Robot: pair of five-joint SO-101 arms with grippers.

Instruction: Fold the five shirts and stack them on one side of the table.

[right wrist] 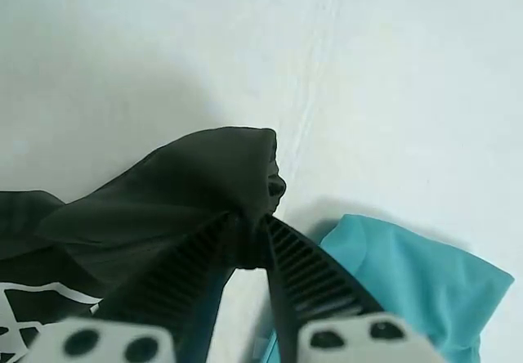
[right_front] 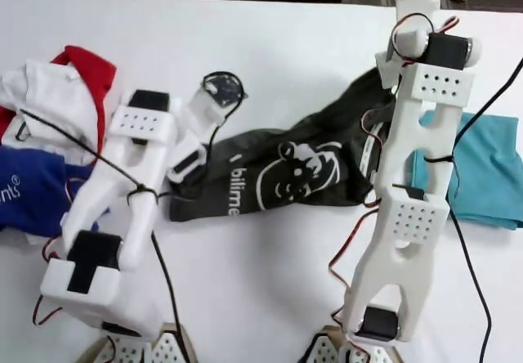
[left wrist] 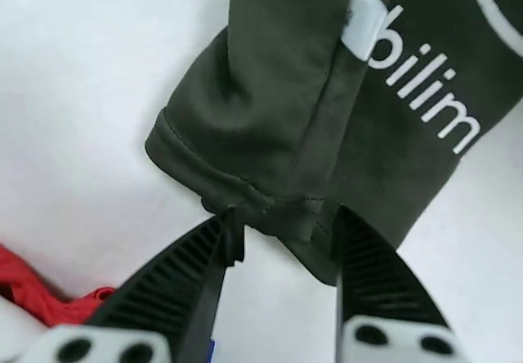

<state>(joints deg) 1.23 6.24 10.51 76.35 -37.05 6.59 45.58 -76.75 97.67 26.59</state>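
Bench (right_front: 270,44) with two arms, seen at the folding of a dark shirt (right_front: 286,175). The dark shirt lies crumpled across the centre of the frame, printed side up. It runs from a hemmed end at lower centre-left to a bunched corner at upper right.

The left end effector (left wrist: 290,224) stands over the hemmed end with its jaws parted to a moderate gap. They straddle the stitched edge and are not closed on it. The right end effector (right wrist: 249,228) is pinched narrow on a gathered fold at the opposite corner, and the cloth bulges above the fingertips.

A teal shirt (right_front: 490,175) lies at the right edge, just beside that corner. A white shirt (right_front: 41,93), a red shirt (right_front: 90,69) and a blue shirt (right_front: 29,187) lie heaped at the left edge.

Handling, as judged: the fabric is light, limp and without stiffness, so it will probably sag and drag between two holds. The doubled hem and the corners offer the firmest purchase. A pinch on a single smooth layer may slip.
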